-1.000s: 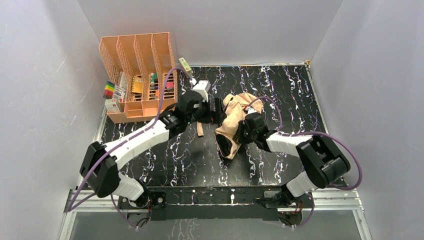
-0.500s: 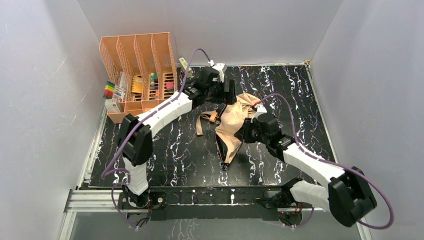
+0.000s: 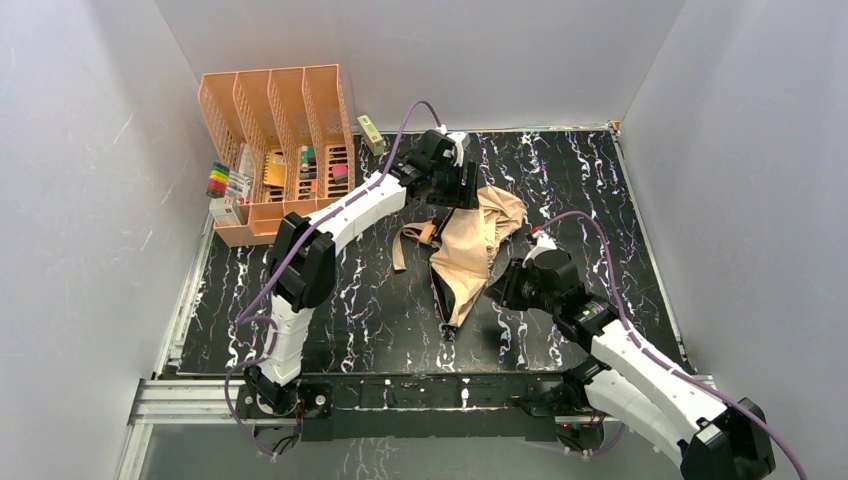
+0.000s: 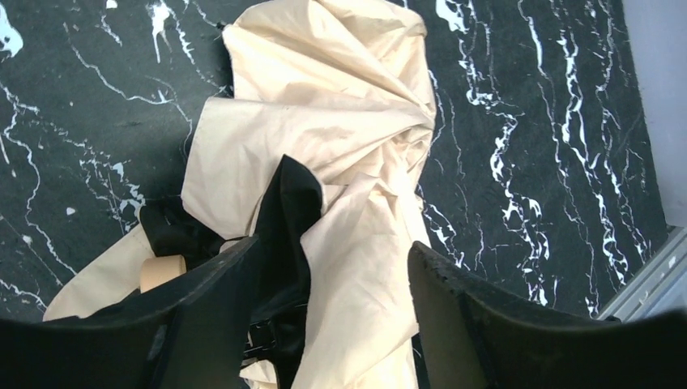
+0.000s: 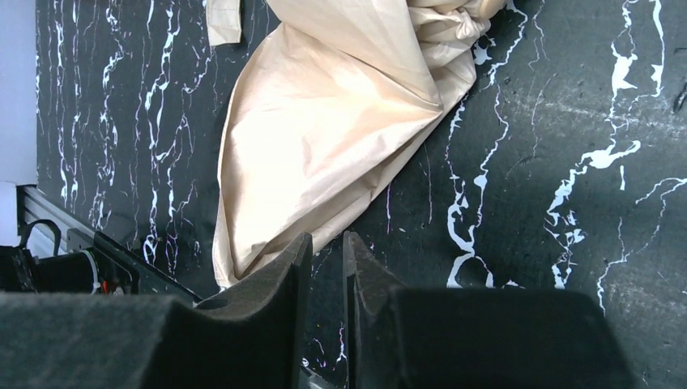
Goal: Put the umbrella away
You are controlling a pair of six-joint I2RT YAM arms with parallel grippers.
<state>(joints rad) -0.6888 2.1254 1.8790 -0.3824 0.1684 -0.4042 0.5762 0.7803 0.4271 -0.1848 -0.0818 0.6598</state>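
Note:
The umbrella (image 3: 470, 245) lies collapsed mid-table as a crumpled heap of pale peach fabric, its strap (image 3: 403, 245) trailing left. In the left wrist view the umbrella (image 4: 324, 105) fills the middle, with dark lining and a tan handle (image 4: 158, 271) at lower left. My left gripper (image 3: 462, 185) hovers over the heap's far end; the left gripper (image 4: 334, 247) is open, its jaws straddling a fold of fabric. My right gripper (image 3: 500, 285) sits just right of the heap's near end. In its own view the right gripper (image 5: 326, 237) stands slightly open, empty, beside the umbrella (image 5: 324, 121).
A peach-orange slotted organizer (image 3: 275, 150) stands at the back left, with a box of markers (image 3: 228, 185) beside it and a small green box (image 3: 371, 133) just to its right. Grey walls close in the left, back and right. The black marbled table (image 3: 600, 200) runs right of the umbrella.
My right gripper let go of the fabric and drew back toward the near right. The left arm stretched farther back over the umbrella's far end, its jaws narrowing a little.

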